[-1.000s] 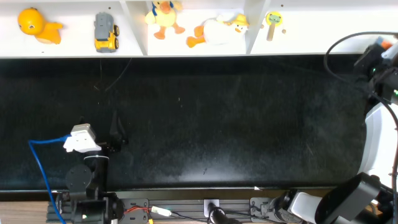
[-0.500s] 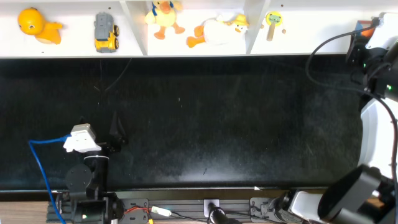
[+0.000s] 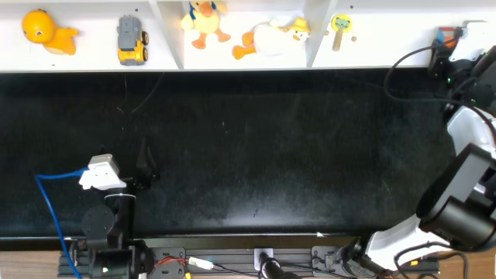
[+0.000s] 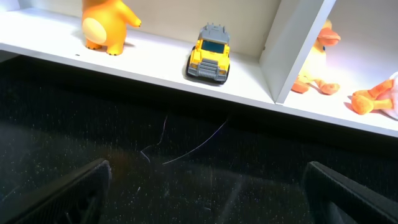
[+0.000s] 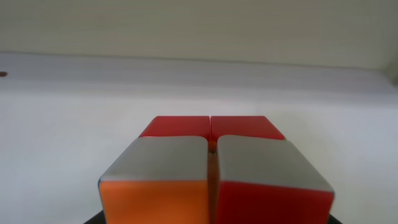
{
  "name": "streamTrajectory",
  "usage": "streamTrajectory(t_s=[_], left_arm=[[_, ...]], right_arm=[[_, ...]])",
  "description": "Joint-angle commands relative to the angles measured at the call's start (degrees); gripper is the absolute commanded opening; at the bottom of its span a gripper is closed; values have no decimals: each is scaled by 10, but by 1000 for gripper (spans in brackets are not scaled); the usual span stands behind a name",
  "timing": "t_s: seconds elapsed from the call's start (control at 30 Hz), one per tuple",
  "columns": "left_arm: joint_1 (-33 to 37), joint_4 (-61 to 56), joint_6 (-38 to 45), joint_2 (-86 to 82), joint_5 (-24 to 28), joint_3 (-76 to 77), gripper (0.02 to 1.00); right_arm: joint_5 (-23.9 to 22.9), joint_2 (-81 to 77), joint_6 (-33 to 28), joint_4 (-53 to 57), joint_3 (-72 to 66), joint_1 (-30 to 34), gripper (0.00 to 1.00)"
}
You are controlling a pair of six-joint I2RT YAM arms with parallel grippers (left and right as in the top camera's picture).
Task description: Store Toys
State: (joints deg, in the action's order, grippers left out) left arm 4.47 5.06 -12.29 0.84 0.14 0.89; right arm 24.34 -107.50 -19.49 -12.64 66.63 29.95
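Right wrist view: we see the multicoloured cube [image 5: 211, 168] grasped in the right pincer [image 3: 452, 39] at the right end of the white shelf [image 5: 68, 99]. We cannot tell whether it touches the shelf floor. The left pincer [image 4: 211, 190], released, hangs well apart over the table [image 4: 186, 155]. We find no legible writing.

- The worktop [image 3: 271, 147] under the left claw [image 4: 208, 196]: black, matt, finely speckled, with faint scratches.
- The shelf [image 4: 155, 71] ahead of that claw: white, smooth board with a satin finish.
- The truck [image 4: 210, 52] on it: hard plastic, slightly glossy.
- The orange duck [image 4: 106, 25] beside the truck: glossy and moulded, plastic or rubber.
- The soft duck [image 4: 314, 62]: fuzzy plush cloth.
- The block [image 5: 211, 168] in the right claw [image 3: 453, 43]: smooth matt faces.
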Motion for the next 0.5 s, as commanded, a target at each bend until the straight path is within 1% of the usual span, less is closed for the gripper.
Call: streamTrajectory(t_s=[0.03,0.13,0.33,0.5], left_arm=[[-4,-3,2,-7,-7,-4,998],[-4,-3,2,-7,-7,-4,998],[-4,-3,2,-7,-7,-4,998],[-4,-3,2,-7,-7,-4,998]], right_arm=[[60,-20,15,-42,14,0,45],[61,-36,20,-78,14,0,47],[63,-83,67,-134,14,-3,45],[61,-103,75,-165,14,-12,45]])
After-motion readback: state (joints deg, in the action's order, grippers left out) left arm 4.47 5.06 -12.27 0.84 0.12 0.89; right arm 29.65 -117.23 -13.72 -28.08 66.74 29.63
